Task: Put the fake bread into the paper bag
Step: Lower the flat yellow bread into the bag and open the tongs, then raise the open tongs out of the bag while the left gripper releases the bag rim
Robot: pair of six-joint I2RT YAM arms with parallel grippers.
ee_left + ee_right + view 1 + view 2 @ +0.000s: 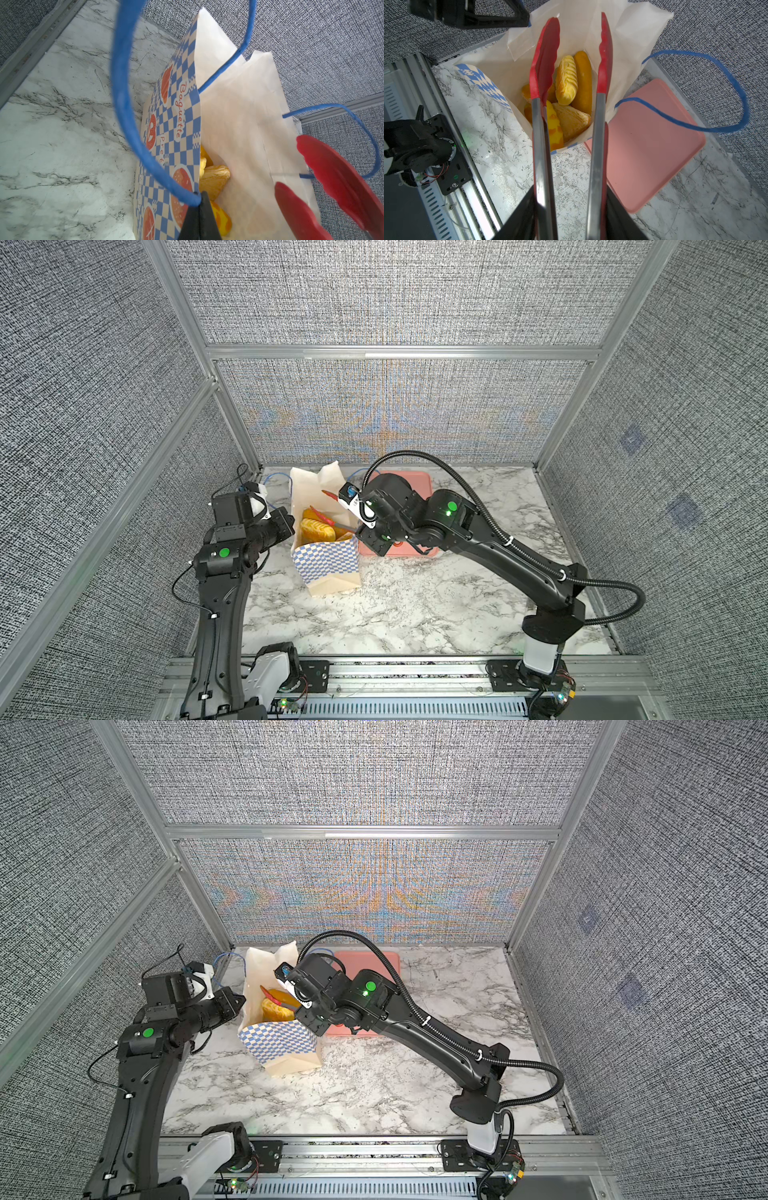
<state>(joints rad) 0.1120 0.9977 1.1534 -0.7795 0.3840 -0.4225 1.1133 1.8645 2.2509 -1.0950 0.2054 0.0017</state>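
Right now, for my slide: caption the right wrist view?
Right gripper holds open red tongs over fake bread in the paper bag.

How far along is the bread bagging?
Done: several fake bread pieces lie inside the paper bag; the pink tray looks bare where visible. In hand: left pincer pinches the bag's rim; right pincer holds the red tongs, empty, at its mouth. Left: seemingly nothing; no loose bread shows.

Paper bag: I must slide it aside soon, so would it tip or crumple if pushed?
Probably floppy: the paper bag has thin, creased walls. Tipping seems possible, since it stands tall, though the fake bread low inside may steady it. The left hand pinching its rim likely helps.
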